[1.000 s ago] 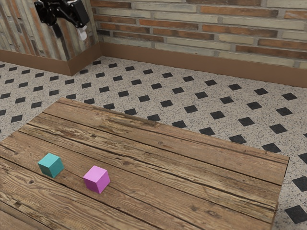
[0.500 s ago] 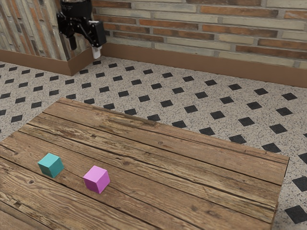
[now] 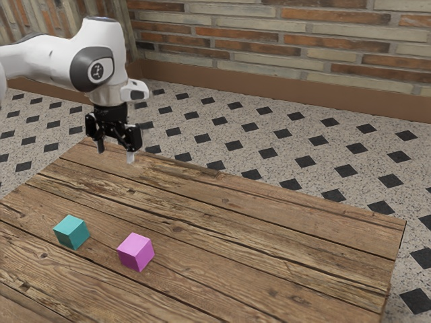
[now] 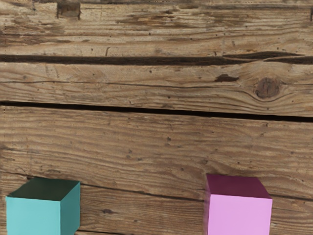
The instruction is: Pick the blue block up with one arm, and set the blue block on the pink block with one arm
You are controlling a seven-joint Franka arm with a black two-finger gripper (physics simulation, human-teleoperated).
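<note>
Blue block [image 3: 71, 232], closer to teal in these renders, sits on the wooden table [image 3: 269, 222] toward the exterior view's left. The pink block [image 3: 135, 252] is just beside it toward that view's right, and the two are apart, not touching. Neither cube has moved in the last second. What has changed is our gripper [image 3: 115, 152], which has dropped from high up by the brick wall [image 3: 303, 40] to hover over the table's far edge, fingers pointing down. The jaws stand well apart and hold nothing. From the hand's camera both cubes lie ahead of the gripper, each resting flat on the wood. We judge the approach is under way but the grasp not begun: we have yet to cross the table and descend onto the blue block.
</note>
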